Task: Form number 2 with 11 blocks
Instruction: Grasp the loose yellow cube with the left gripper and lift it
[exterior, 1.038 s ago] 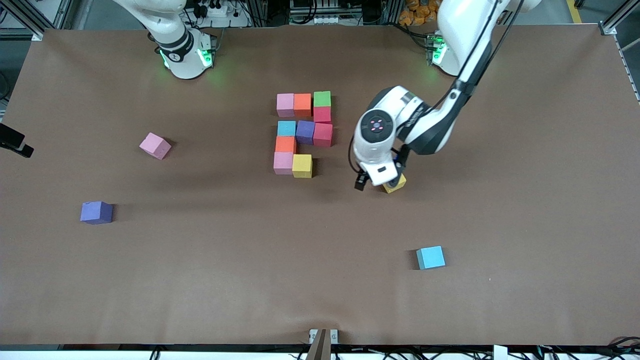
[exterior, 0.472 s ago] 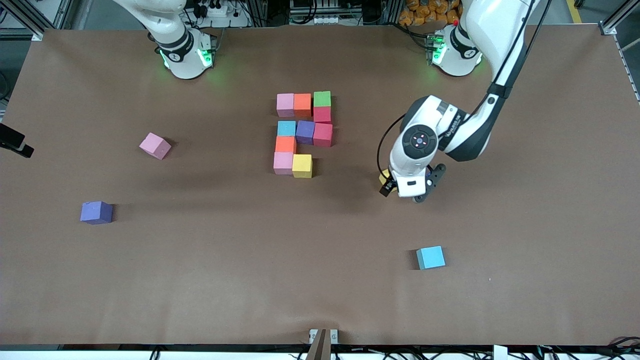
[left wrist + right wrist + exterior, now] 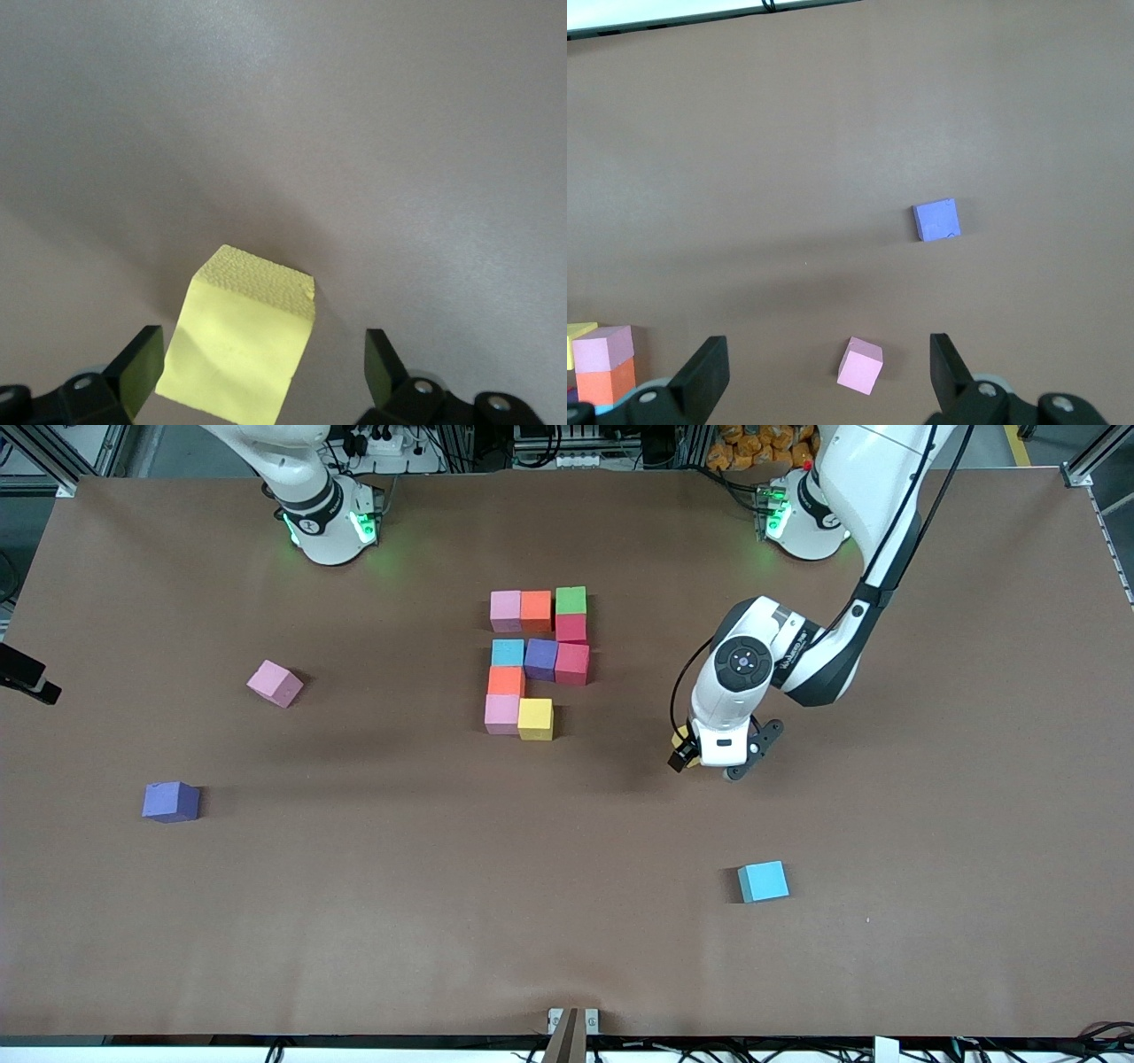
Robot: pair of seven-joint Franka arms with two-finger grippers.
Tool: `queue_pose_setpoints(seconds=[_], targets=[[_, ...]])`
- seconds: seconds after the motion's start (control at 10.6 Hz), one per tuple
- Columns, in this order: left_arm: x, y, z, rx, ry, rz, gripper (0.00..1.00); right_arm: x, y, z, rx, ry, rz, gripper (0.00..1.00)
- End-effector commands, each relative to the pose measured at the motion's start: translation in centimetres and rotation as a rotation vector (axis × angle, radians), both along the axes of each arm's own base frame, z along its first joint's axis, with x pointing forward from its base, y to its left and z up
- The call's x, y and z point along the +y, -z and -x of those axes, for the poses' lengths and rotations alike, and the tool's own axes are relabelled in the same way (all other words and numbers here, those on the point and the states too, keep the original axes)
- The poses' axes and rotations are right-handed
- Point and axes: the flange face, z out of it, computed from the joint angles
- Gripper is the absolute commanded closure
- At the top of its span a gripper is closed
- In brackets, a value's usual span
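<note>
Blocks form an unfinished number 2 mid-table. One loose yellow block sits on the table between the spread fingers of the left gripper, untouched. Right gripper waits, fingers spread wide, holding nothing.

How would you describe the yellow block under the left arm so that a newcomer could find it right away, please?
Start at the multicoloured cluster of blocks mid-table and go toward the left arm's end. The left gripper hangs there, its open fingers straddling a lone yellow block. The other yellow block touches the cluster.
</note>
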Motion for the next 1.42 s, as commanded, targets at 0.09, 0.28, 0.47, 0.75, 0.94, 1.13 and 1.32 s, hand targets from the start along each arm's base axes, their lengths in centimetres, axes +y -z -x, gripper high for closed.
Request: queue_pose_setpoints(seconds=[0.09,0.28,0.47,0.75,0.94,1.13,1.32], targets=[[1.7,-0.5,-0.4,-0.018,0.077,-0.005,0.00,0.4,-0.1,-0.2,-0.003,-0.006,-0.004,0.00],[1.6,0.2,-0.4,-0.023,0.087,0.005,0.00,0.4,-0.1,-0.2,-0.003,-0.006,-0.004,0.00],[1.7,2.1,0.9,-0.056,0.095,0.040,0.00,0.2,-0.1,-0.2,-0.001,-0.005,-0.001,0.00],[1.2,3.0,1.6,-0.060,0.112,0.050,0.00,0.0,-0.2,-0.1,-0.003,-0.002,-0.002,0.00],[1.3,3.4,1.6,-0.054,0.114,0.047,0.00,0.0,-0.1,-0.1,-0.003,-0.002,-0.002,0.00],[1.3,3.5,1.6,-0.052,0.114,0.046,0.00,0.0,-0.1,-0.1,-0.001,-0.002,-0.001,0.00],[1.4,3.5,1.4,-0.053,0.109,0.048,0.55,0.0,-0.2,-0.1,-0.002,-0.002,0.000,0.00]])
